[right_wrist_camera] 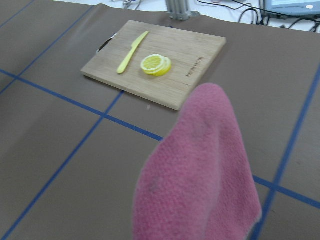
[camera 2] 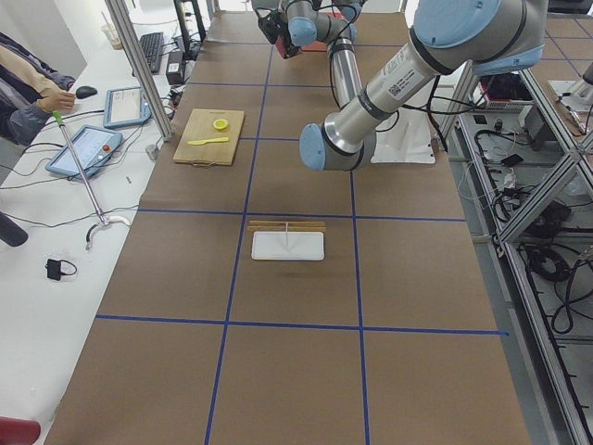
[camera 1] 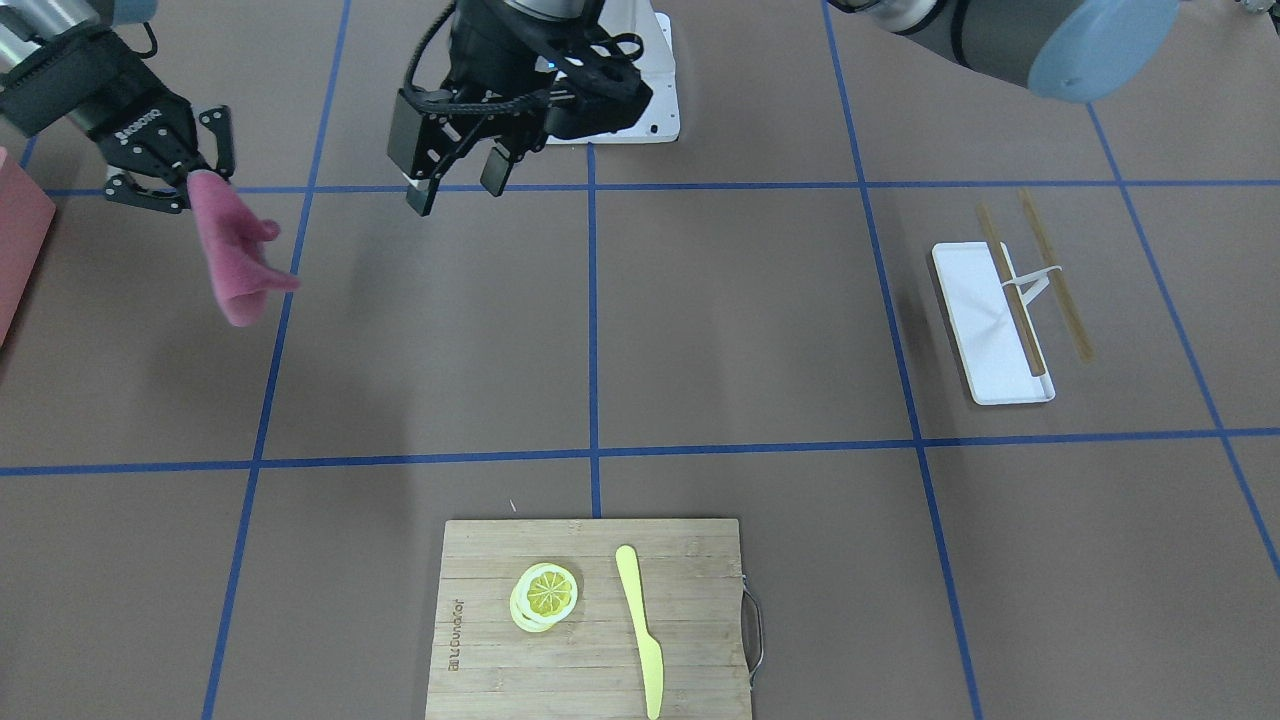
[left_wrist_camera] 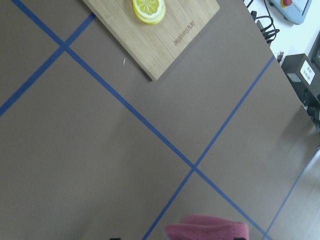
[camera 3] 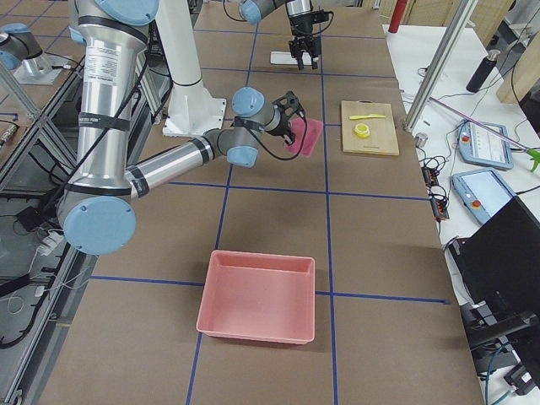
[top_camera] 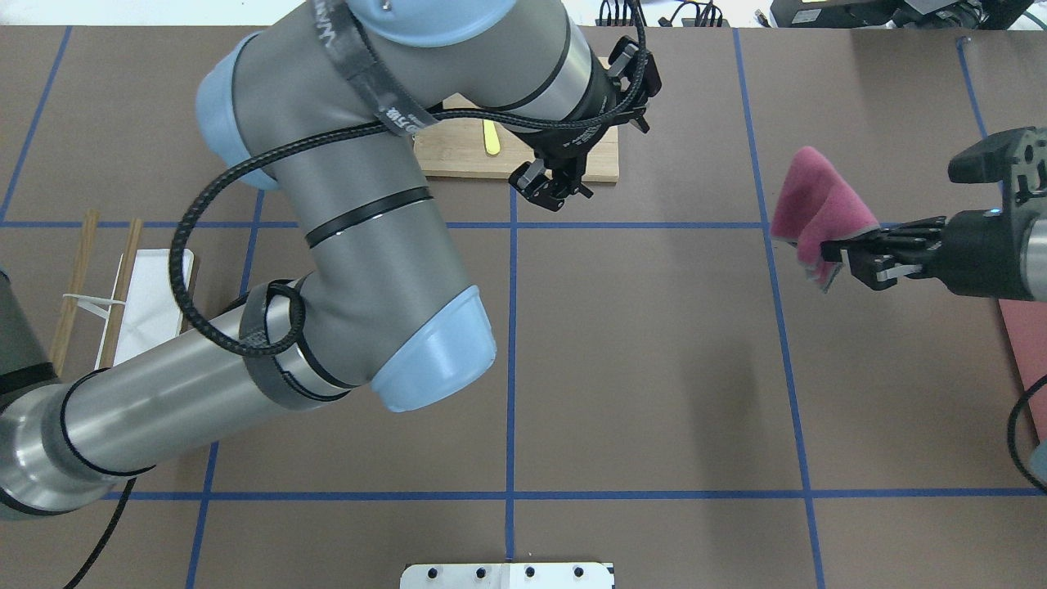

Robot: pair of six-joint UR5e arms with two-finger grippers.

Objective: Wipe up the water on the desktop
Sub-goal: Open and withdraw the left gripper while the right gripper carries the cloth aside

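Cloth (camera 1: 238,262) pinched by its upper edge in the right gripper (camera 1: 195,185), fingers closed on it. The rest hangs loose below the fingers and, as far as we can judge, clear of the desktop (camera 1: 760,330). The left gripper (camera 1: 458,192) hovers with fingers spread wide and nothing between them, and the board (camera 1: 590,620) lies ahead of its fingertips.

We see two risks. The narrow pinch may let the cloth slip free or bunch under drag, so that little of it meets the surface. We can also make out no water, so a stroke could land beside the spill.

The desktop spreads beneath both pairs of fingers. It is flat, matte brown and crossed by blue tape lines, with no sheen or dark patch showing.
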